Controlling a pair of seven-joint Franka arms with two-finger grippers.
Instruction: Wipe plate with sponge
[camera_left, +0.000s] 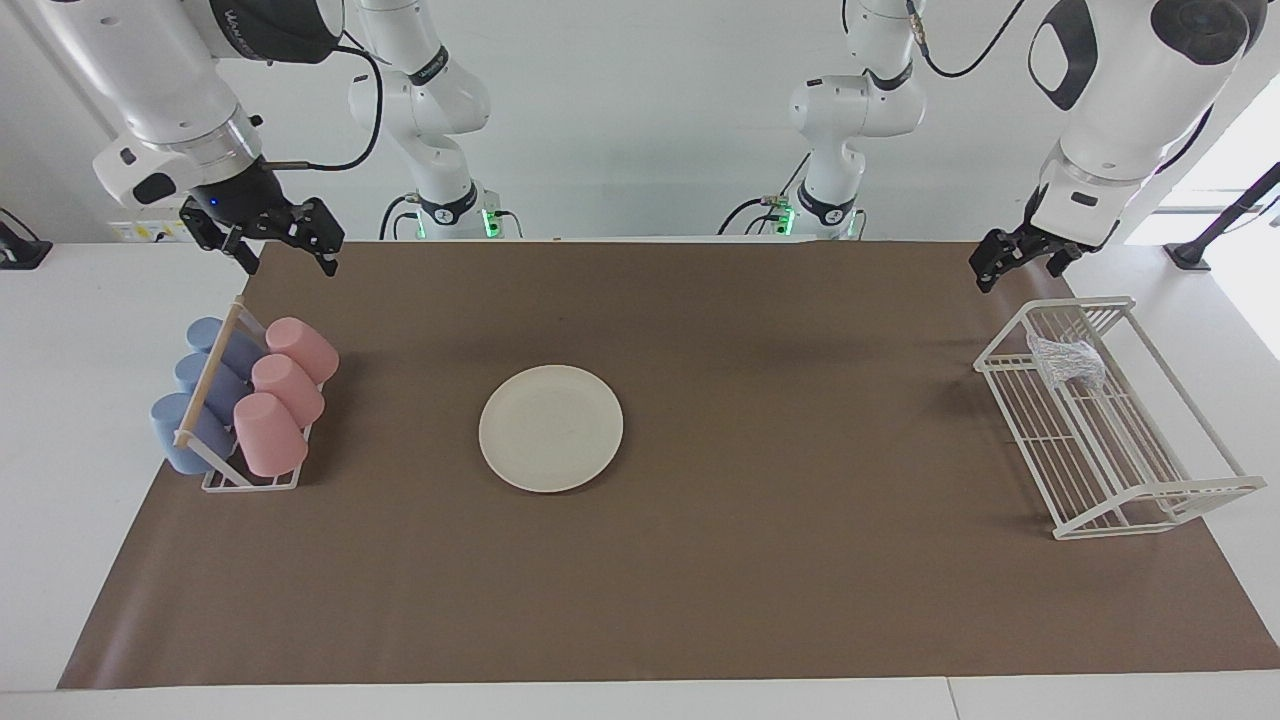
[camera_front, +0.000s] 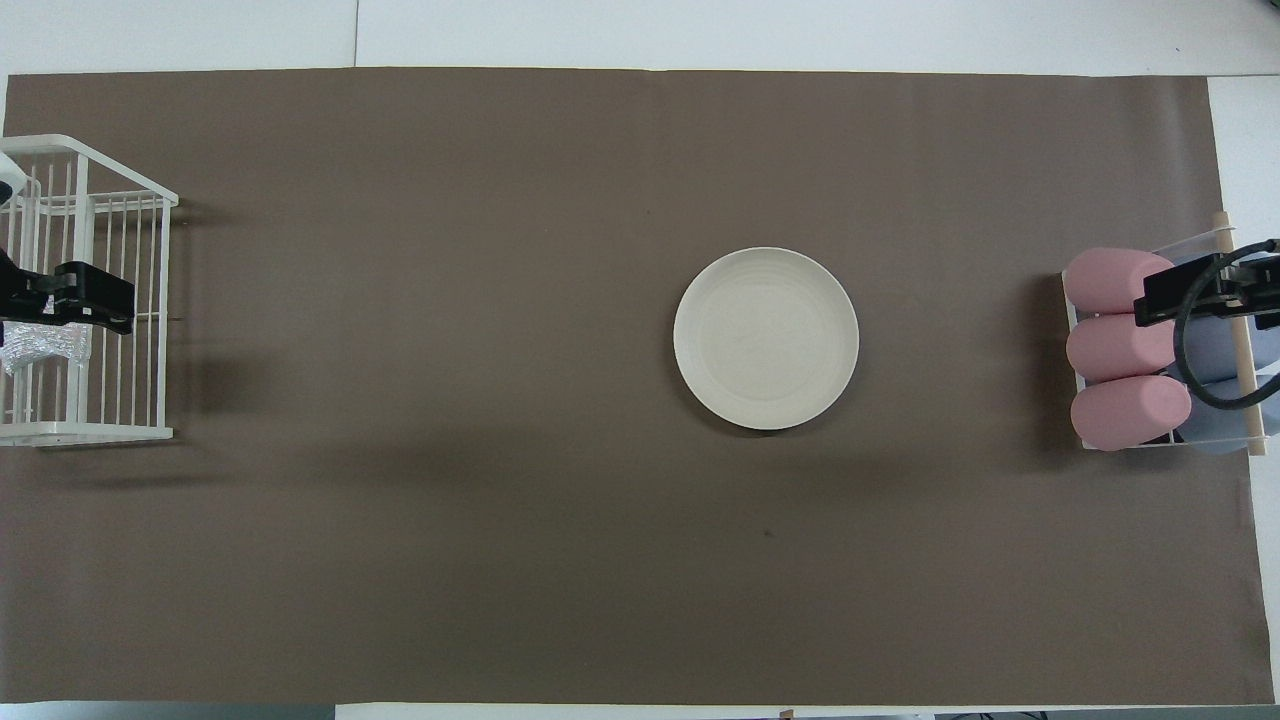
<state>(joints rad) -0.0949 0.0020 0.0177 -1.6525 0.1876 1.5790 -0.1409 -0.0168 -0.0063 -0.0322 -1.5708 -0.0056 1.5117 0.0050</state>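
You've got the plate (camera_left: 551, 427) flat mid-mat, and the sponge (camera_left: 1066, 361) in the wire rack (camera_left: 1150, 490) at the left arm's end. Left gripper (camera_left: 1018, 262) hangs over the rack, jaws apart, holding nothing; right gripper (camera_left: 283, 246) (also spread, empty) waits above the cups (camera_left: 270, 400).

Matt plate (camera_left: 551, 427), shiny mesh sponge (camera_left: 1068, 362)

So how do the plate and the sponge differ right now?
The plate is round, flat and cream-white; the sponge is a lumpy, shiny silvery wad. The plate is far wider than the sponge. The plate lies on the brown mat mid-table; the sponge sits in the white wire rack at the left arm's end. Neither is held.
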